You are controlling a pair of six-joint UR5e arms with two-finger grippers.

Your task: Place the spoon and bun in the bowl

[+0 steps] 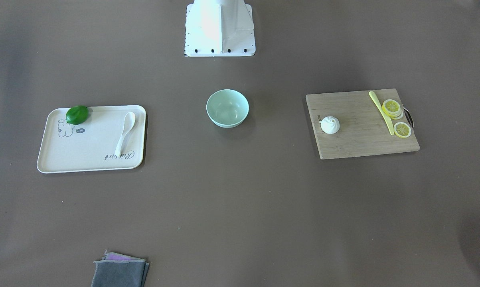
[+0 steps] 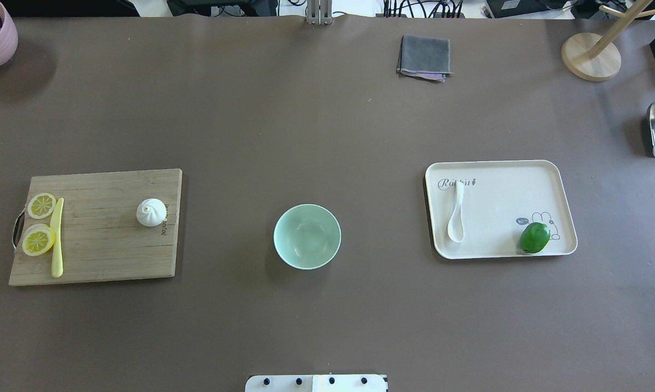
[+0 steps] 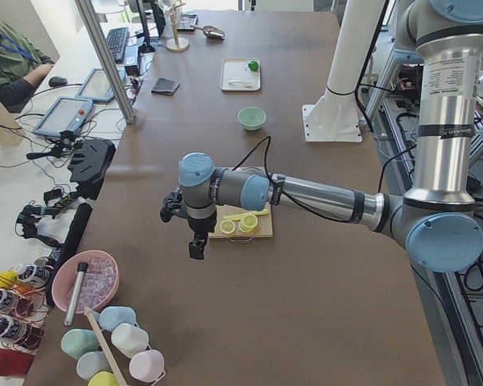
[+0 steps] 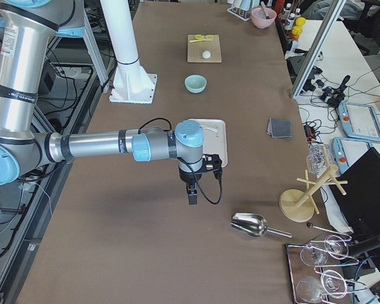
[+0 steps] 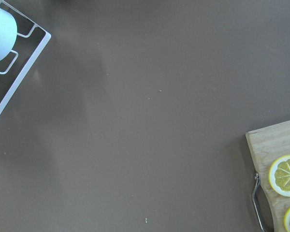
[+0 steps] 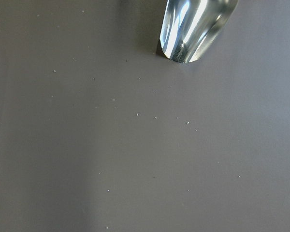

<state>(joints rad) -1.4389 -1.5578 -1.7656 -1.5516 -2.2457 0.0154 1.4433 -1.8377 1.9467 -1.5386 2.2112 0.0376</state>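
The left arm (image 3: 322, 197) and right arm (image 4: 95, 144) extend level; the left gripper (image 3: 195, 244) and right gripper (image 4: 192, 194) point straight down, both open.

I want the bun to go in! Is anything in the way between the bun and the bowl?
Nothing visible. The bun sits on the cutting board; only bare board and table lie between it and the bowl.

Cream-white soup spoon (image 2: 455, 218) lies flat on the tray (image 2: 501, 196); pleated white bun (image 2: 151, 212) sits upright on the cutting board (image 2: 98, 234); mint-green bowl (image 2: 307, 236) stands upright between them on the tabletop (image 2: 305, 136).
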